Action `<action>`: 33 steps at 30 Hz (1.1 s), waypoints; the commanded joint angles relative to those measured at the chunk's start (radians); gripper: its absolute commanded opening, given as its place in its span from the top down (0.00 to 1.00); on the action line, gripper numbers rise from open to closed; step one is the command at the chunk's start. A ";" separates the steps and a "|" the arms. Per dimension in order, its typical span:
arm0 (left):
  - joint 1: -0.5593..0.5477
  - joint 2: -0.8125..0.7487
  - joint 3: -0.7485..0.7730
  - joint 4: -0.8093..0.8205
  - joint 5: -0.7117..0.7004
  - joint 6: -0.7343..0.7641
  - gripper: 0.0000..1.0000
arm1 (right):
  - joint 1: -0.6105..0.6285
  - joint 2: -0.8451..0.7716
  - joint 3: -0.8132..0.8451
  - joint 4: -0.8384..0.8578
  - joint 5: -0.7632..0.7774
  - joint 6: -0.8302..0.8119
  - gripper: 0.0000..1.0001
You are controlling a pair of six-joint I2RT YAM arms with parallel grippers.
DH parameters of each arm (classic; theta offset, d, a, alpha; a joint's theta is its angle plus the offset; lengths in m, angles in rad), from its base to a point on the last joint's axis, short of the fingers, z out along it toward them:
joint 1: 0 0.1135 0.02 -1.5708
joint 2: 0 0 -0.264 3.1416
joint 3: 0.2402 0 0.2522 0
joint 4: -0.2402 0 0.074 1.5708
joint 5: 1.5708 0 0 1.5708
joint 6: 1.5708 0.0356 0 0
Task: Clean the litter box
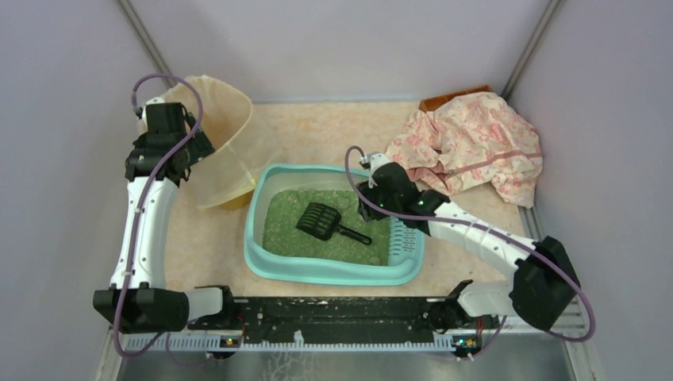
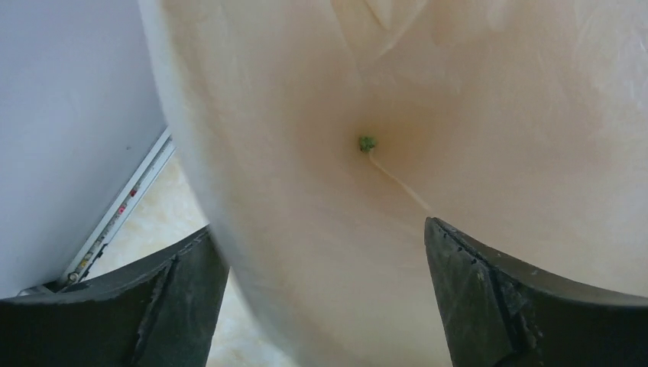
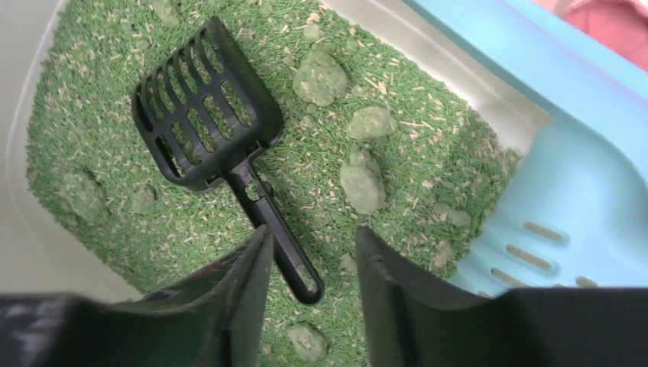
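**A:** What's on the left?

**B:** The left gripper (image 2: pixel 317 229), jaws spread wide and empty, faces the beige bin (image 1: pixel 230 171). The bin sits at ten o'clock of the litter box (image 1: pixel 262 262), close by, I'd guess for short dumps.

**A:** And the box?

**B:** It's mid-table. The scoop (image 1: pixel 320 220) lies on the granules (image 3: pixel 428 153), handle toward four o'clock. The right gripper (image 3: pixel 312 233) hovers over the handle, partly spread, pinching nothing.

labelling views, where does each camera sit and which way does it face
top external: above, behind the arms, looking down on the litter box; both arms show
left wrist: on left arm, facing the lined bin; own open fingers show
right wrist: on right arm, looking down at the scoop; own fingers show
shared: top and right wrist both show the scoop
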 commanded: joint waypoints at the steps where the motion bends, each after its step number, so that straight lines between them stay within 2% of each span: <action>1: 0.006 0.023 -0.007 0.034 -0.009 0.004 0.01 | 0.048 0.109 0.107 0.088 0.061 -0.022 0.72; 3: 0.006 0.024 -0.004 0.042 -0.011 0.006 0.01 | 0.073 0.173 0.144 0.105 0.100 -0.039 0.99; 12: 0.006 -0.050 -0.049 0.119 0.082 -0.002 0.01 | 0.264 0.571 0.349 0.127 0.535 -0.244 1.00; 20: 0.006 -0.087 -0.098 0.155 0.101 0.026 0.01 | 0.269 0.746 0.418 0.267 0.588 -0.307 1.00; 28: 0.006 -0.097 -0.115 0.178 0.154 0.017 0.01 | 0.252 0.918 0.500 0.425 0.813 -0.457 1.00; 33: 0.006 -0.113 -0.125 0.178 0.163 0.021 0.01 | 0.180 0.986 0.609 0.343 0.853 -0.394 1.00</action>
